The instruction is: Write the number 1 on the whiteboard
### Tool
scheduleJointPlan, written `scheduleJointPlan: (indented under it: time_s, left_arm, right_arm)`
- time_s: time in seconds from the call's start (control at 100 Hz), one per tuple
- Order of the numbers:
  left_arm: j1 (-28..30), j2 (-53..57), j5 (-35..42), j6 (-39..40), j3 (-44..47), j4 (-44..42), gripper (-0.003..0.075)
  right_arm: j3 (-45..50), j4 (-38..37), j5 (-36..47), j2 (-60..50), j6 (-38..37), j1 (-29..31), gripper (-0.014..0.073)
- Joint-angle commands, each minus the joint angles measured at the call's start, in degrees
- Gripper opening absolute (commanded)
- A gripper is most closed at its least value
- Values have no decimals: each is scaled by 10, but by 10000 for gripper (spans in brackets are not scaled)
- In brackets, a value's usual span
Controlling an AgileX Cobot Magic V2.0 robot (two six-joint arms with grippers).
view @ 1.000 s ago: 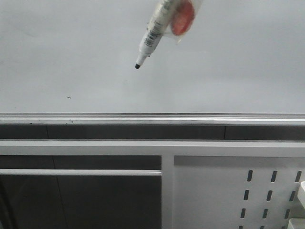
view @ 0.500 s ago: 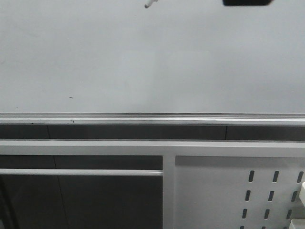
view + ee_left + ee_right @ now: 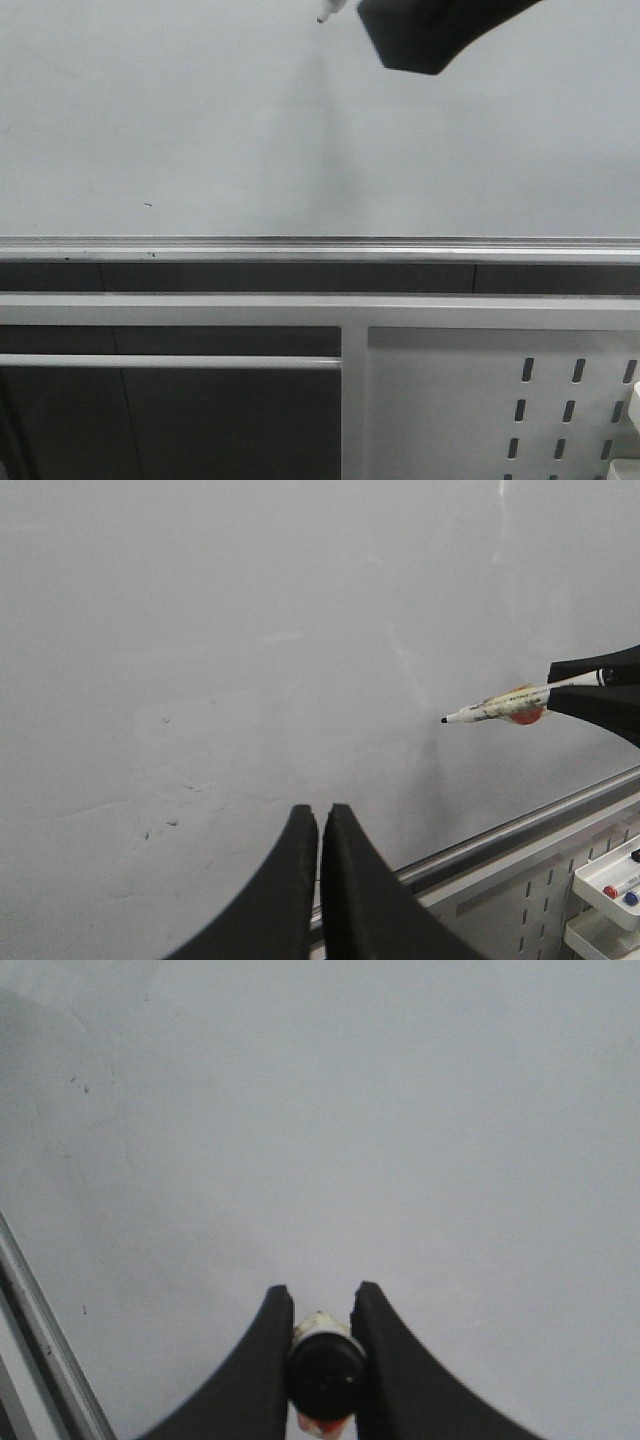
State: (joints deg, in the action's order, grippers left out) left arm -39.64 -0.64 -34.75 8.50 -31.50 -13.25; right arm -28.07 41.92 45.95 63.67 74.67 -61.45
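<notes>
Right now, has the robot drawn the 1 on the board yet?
Not yet. Done: the right claw has the marker gripped. In hand: its tip is aimed at the whiteboard; contact is unclear. Left: the whole stroke, since only tiny specks show. The left claw is shut and empty.

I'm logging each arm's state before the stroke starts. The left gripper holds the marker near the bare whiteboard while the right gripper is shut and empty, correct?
Not quite: the arms are swapped. The right gripper is shut on the marker, as the right wrist view shows, its tip near the whiteboard. The left gripper is shut and empty in the left wrist view. The board is indeed bare, with no stroke drawn.
</notes>
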Motion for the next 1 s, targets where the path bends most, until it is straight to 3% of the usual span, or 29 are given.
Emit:
scheduleJointPlan:
  time_s: [0.0, 0.45, 0.99]
  left_arm:
    - [2, -8, 41, 6, -12, 0, -20]
    - [2, -8, 35, 6, -11, 0, -20]
    - [2, -8, 31, 6, -11, 0, -20]
  right_arm:
    - [-19, -29, 54, -6, 3, 8, -67]
    - [-19, -33, 55, 8, 3, 77, -69]
    - [-25, -33, 54, 8, 3, 81, -69]
